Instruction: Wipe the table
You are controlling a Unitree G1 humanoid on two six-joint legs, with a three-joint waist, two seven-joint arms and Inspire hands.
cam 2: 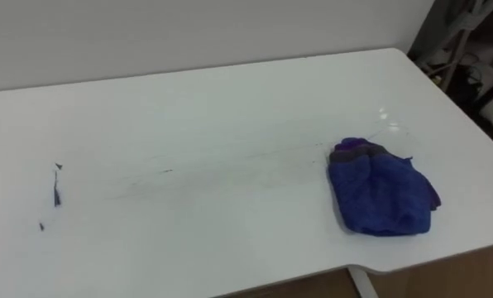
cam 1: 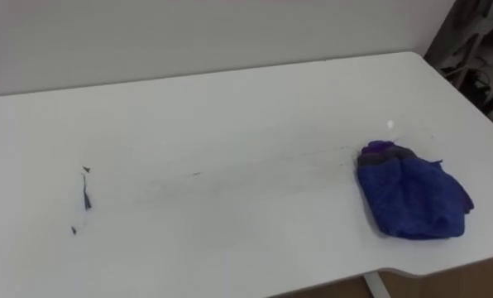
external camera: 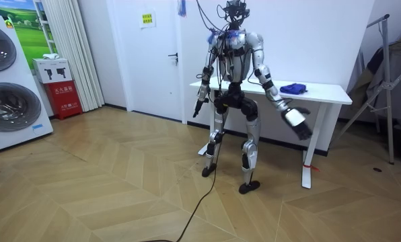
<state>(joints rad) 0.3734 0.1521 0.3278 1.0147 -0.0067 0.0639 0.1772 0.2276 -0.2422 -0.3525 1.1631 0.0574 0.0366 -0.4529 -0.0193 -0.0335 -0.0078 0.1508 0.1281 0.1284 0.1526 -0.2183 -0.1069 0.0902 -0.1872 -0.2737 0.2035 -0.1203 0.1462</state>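
Near the front right corner of the white rectangular table (cam 1: 230, 108), a crumpled blue cloth (cam 1: 412, 197) lies just inside the rim, open tabletop running left to small dark marks (cam 1: 85, 197); the left hand (external camera: 198, 106) and right hand (external camera: 298, 122) hang below the tabletop, both open.

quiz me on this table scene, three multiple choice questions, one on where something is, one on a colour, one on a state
1. Where on the table does the cloth lie?
A. left end
B. middle
C. right end

2. What colour is the cloth?
A. blue
B. red
C. yellow

3. How is the cloth?
A. bunched up, lying free
B. spread flat
C. held in a hand

Answers:
1 C: it sits near the right end, far from the dark marks on the left.
2 A: it is blue, with a purple bit at its far edge.
3 A: it lies crumpled on the tabletop with nothing holding it.
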